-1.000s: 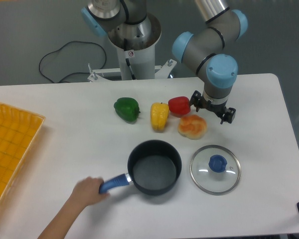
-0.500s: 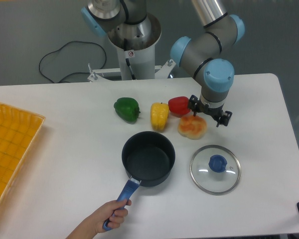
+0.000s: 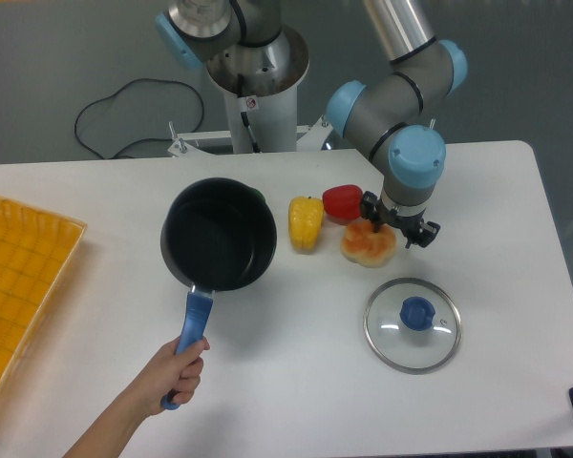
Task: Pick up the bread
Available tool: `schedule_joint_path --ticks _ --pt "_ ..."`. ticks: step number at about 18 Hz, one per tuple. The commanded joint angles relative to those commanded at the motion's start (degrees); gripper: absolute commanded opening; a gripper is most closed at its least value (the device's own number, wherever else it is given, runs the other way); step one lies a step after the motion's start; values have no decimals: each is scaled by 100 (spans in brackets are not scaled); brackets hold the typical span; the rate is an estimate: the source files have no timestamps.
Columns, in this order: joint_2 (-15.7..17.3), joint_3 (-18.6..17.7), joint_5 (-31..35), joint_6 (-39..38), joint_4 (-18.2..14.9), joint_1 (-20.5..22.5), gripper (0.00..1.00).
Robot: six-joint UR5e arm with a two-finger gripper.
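The bread (image 3: 367,244), an orange-golden lumpy bun with pale patches, lies on the white table right of the yellow pepper (image 3: 306,222) and just in front of the red pepper (image 3: 343,201). My gripper (image 3: 395,229) hangs directly over the bun's right rear part, pointing down. Its fingers are partly open. I cannot tell if they touch the bun.
A person's hand (image 3: 174,370) holds a black saucepan (image 3: 219,234) by its blue handle, lifted over where a green pepper lay. A glass lid (image 3: 413,323) with a blue knob lies front right. An orange tray (image 3: 19,286) sits at the left edge.
My gripper has shifted left and lower, onto the bread. The hand has lifted the saucepan from the table's middle up and to the left, covering the green pepper.
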Motion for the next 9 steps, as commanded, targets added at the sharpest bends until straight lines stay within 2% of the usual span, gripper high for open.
schedule_joint_path --ticks 6,9 --pt "9 18 0 53 -9 35 2" --pt "44 202 9 70 -114 88 0"
